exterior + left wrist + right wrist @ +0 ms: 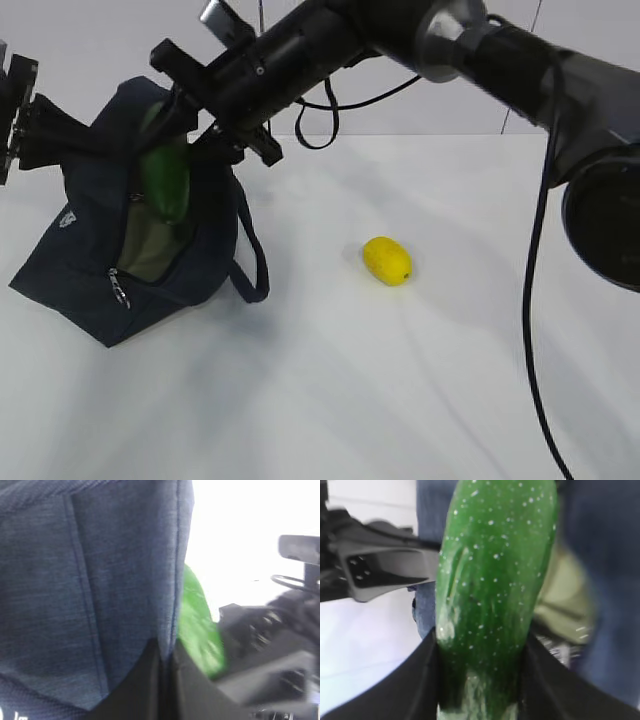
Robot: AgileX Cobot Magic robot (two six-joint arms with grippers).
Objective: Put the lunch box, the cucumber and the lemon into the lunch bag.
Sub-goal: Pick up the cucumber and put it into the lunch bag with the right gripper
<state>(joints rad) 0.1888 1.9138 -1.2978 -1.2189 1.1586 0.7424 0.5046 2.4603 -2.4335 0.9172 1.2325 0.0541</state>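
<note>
The navy lunch bag [80, 260] stands at the left with its zipped mouth gaping. My left gripper [92, 135] is shut on the bag's upper edge [125, 580] and holds it up; its jaws [165, 680] pinch the fabric. My right gripper [178, 135] reaches across from the upper right and is shut on the cucumber [166, 180], whose lower end hangs in the bag's mouth. In the right wrist view the cucumber [495, 580] sits between both fingers of that gripper [480, 680]. The lemon [387, 260] lies on the white table. An olive-green surface [150, 250] shows inside the bag; whether it is the lunch box I cannot tell.
One bag handle [255, 270] loops down onto the table at the bag's right. The zipper pull [118, 290] hangs at the front of the opening. The right arm's black cable [530, 300] dangles over the table's right side.
</note>
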